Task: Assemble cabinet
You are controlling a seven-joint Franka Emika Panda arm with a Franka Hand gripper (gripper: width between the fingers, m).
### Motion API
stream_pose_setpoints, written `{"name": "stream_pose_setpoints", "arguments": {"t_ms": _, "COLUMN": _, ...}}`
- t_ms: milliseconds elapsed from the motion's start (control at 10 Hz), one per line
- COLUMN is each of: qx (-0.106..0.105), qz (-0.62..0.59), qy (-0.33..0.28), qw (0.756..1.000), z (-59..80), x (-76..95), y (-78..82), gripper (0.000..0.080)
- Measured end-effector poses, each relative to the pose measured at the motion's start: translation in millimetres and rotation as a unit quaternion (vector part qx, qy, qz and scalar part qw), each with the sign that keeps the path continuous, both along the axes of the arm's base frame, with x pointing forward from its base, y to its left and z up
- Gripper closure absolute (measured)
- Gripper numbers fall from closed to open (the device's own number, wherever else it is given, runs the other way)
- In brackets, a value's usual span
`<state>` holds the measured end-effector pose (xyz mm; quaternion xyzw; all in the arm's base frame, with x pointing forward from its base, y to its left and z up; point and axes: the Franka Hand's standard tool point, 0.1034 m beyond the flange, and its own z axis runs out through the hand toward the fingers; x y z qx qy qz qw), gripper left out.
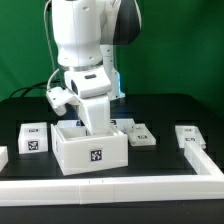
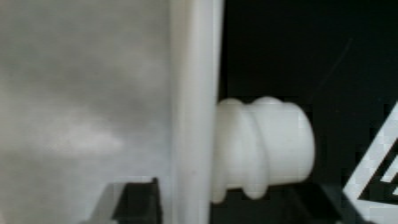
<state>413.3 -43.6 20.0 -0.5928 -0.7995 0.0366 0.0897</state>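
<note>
The cabinet (image 1: 92, 150) is an open white box with a square tag on its front, at the table's middle. My gripper (image 1: 95, 124) reaches down from above onto the box's back wall. In the wrist view that thin white wall (image 2: 192, 90) runs edge-on, very close, with a broad white face beside it. A ribbed white knob (image 2: 267, 145) sticks out from the wall's other side. My gripper (image 2: 187, 206) straddles the wall, and one dark finger (image 2: 134, 203) shows against the white face. The jaws are half open, closing on the wall.
A white tagged block (image 1: 34, 137) lies at the exterior view's left. A flat tagged part (image 1: 138, 134) lies just right of the cabinet, and another tagged piece (image 1: 190, 137) lies further right. A white rail (image 1: 110, 186) borders the table's front. A tag's edge (image 2: 377, 175) shows in the wrist view.
</note>
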Motion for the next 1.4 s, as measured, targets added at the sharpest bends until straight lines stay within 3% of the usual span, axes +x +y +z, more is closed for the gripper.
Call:
{"name": "stream_pose_setpoints", "arguments": {"t_ms": 100, "qx": 0.0, "qz": 0.0, "qy": 0.0, "qw": 1.0, "z": 0.0, "x": 0.0, "y": -0.1, "gripper": 0.0545}}
{"name": "stream_pose_setpoints", "arguments": {"t_ms": 200, "qx": 0.0, "qz": 0.0, "qy": 0.0, "qw": 1.0, "z": 0.0, "x": 0.0, "y": -0.2, "gripper": 0.0726}}
{"name": "stream_pose_setpoints", "arguments": {"t_ms": 800, "qx": -0.003, "qz": -0.013, "qy": -0.007, "qw": 1.0, "z": 1.5, "x": 5.1, "y": 2.1, "gripper": 0.0749}}
{"name": "stream_pose_setpoints", "arguments": {"t_ms": 1100, "qx": -0.007, "qz": -0.062, "qy": -0.014, "qw": 0.998, "z": 2.5, "x": 25.3, "y": 33.6, "gripper": 0.0749}}
{"name": "stream_pose_setpoints", "arguments": {"t_ms": 1400, "qx": -0.002, "qz": -0.098, "qy": -0.026, "qw": 0.995, "z": 0.8, "x": 57.0, "y": 73.0, "gripper": 0.0749}}
